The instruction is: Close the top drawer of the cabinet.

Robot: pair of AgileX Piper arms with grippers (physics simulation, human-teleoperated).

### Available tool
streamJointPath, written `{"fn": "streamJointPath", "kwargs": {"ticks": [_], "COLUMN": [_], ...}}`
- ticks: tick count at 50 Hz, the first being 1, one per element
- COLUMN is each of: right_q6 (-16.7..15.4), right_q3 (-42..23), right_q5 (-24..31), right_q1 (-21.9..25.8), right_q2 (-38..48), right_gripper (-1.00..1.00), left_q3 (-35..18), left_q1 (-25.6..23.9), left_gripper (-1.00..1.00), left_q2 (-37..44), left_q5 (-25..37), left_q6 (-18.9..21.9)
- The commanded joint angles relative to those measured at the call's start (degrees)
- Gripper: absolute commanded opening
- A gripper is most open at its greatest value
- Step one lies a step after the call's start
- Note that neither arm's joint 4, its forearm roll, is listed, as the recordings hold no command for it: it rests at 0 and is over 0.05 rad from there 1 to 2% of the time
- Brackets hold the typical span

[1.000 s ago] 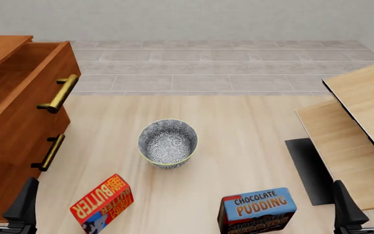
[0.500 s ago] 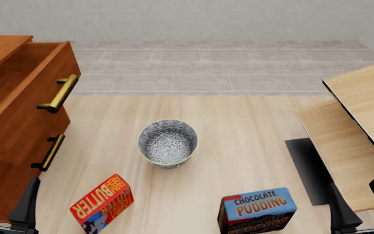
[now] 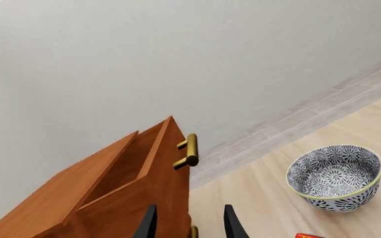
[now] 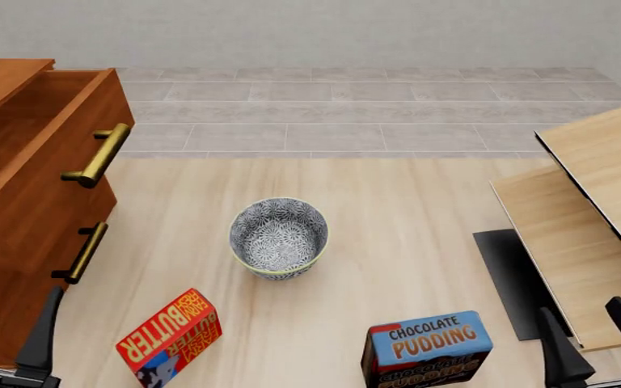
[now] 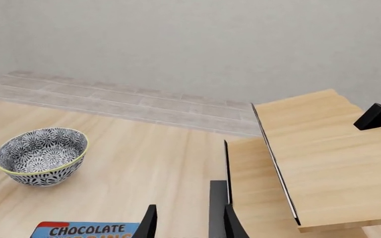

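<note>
Front view, top drawer (image 4: 41, 145) pulled out, well ahead of spread, empty left fingers (image 4: 41, 339)

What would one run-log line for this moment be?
reddish-brown wooden top drawer: open | left gripper: open, untouching | right gripper: open, empty

One cabinet (image 4: 14, 242), one bowl (image 4: 279, 238), two boxes (image 4: 169, 337), two panels (image 4: 601, 202)

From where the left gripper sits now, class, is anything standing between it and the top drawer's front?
Nothing visible. The left gripper is open beside the cabinet, below the top drawer. The bowl stands off to the side, clear of that path.
</note>
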Motion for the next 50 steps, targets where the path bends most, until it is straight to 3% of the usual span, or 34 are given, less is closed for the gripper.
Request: {"fn": "streamJointPath", "kwargs": {"ticks": [1, 16, 21, 24, 25, 33, 37, 47, 50], "right_q6": [-0.31, -0.25, -0.25, -0.28, -0.28, -0.27, -0.45, -0.69, -0.58], "right_q3": [-0.01, -0.01, 0.00, -0.01, 0.00, 0.00, 0.01, 0.01, 0.01], "right_q5": [0.29, 0.50, 0.57, 0.51, 0.58, 0.55, 0.64, 0.62, 0.66], "right_q1": [0.42, 0.46, 0.46, 0.58, 0.55, 0.43, 0.49, 0.69, 0.72], "right_q2": [-0.02, 0.01, 0.02, 0.00, 0.01, 0.07, 0.08, -0.01, 0.00], "right_gripper": [1.00, 1.00, 1.00, 1.00, 1.00, 1.00, 1.00, 1.00, 1.00], "left_q3": [1.00, 3.26, 3.15, 3.44, 3.32, 3.18, 3.51, 3.51, 3.48], "left_q1": [-1.40, -3.86, -4.13, -4.39, -3.24, -2.71, -1.97, -1.28, -0.12], "left_gripper": [1.00, 1.00, 1.00, 1.00, 1.00, 1.00, 1.00, 1.00, 1.00], "left_q2": [3.46, 13.38, 17.41, 23.04, 27.50, 33.09, 37.29, 42.47, 46.76], "left_q5": [-5.79, -18.47, -22.00, -27.68, -29.58, -35.36, -40.39, -46.27, -52.08], "left_q6": [5.69, 11.73, 12.06, 13.52, 14.12, 14.62, 17.32, 19.92, 22.76]}}
